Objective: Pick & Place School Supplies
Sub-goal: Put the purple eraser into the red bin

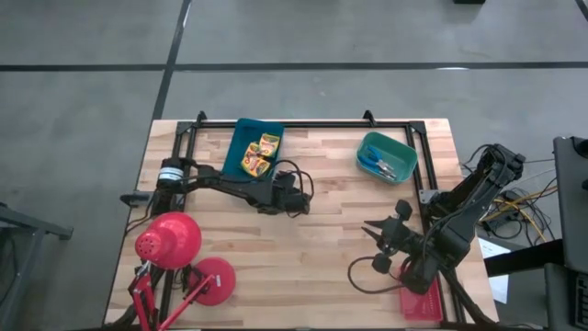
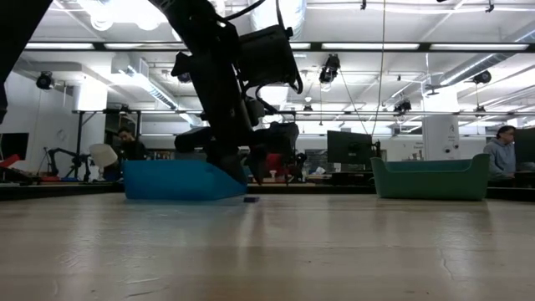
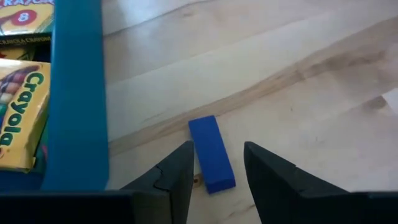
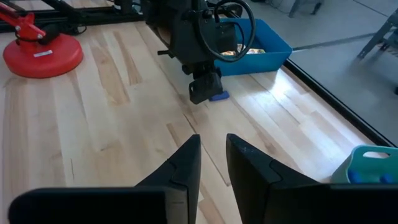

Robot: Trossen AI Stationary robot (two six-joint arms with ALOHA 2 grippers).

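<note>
Wooden table (image 1: 322, 248): left gripper (image 3: 214, 171), jaws apart, straddles a blue block (image 3: 211, 154) beside the blue tray (image 3: 76, 99); right gripper (image 4: 213, 163), jaws narrow, empty, hovers.

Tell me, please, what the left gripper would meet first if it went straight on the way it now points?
Most likely the small blue block lying on the table between its open fingers, beside the blue tray.

Yellow crayon boxes (image 1: 259, 154) with green print lie in a blue tray (image 1: 241, 138); a small block (image 3: 211, 153) is blue.
</note>
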